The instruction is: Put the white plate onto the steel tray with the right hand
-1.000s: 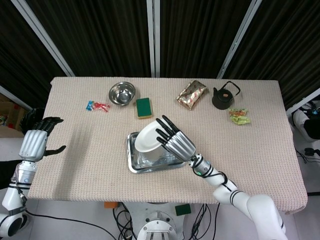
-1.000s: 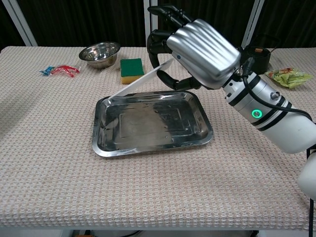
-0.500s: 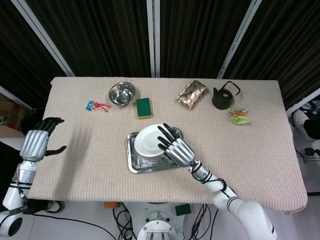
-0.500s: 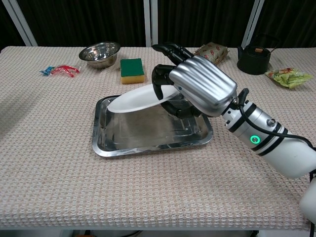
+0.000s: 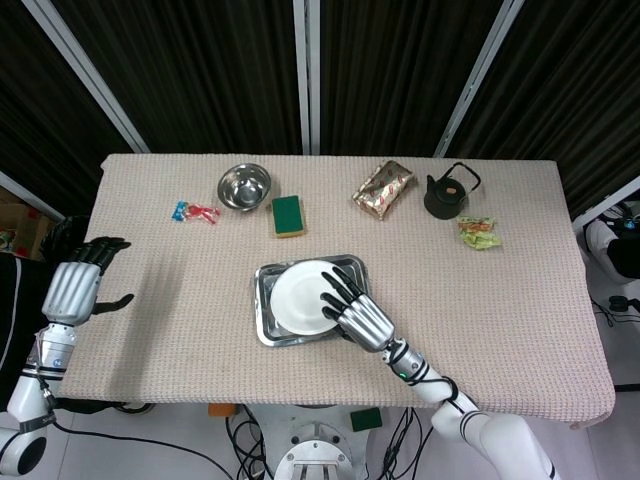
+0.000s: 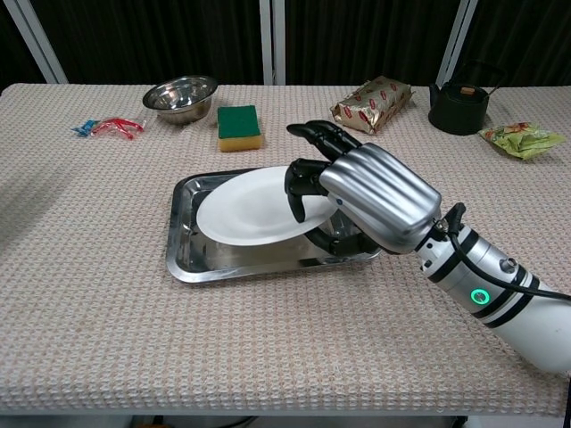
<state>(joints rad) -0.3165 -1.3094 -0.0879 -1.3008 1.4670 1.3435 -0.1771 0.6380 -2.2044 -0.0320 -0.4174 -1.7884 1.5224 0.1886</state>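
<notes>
The white plate [image 5: 300,297] [image 6: 250,210] lies nearly flat inside the steel tray [image 5: 265,328] [image 6: 183,259] at mid table. My right hand [image 5: 357,314] [image 6: 370,198] grips the plate's right rim, fingers over the top and thumb underneath, and holds that side slightly raised. My left hand [image 5: 75,285] hovers off the table's left edge in the head view, fingers apart and holding nothing. The chest view does not show it.
Along the back stand a steel bowl [image 5: 244,186], a green sponge [image 5: 288,215], red and blue candy [image 5: 196,212], a foil snack bag [image 5: 383,187], a black teapot [image 5: 447,193] and a green packet [image 5: 479,233].
My right hand has lowered the plate from a steep tilt above the tray's back edge until it lies almost flat in the tray. The left hand has barely moved.
</notes>
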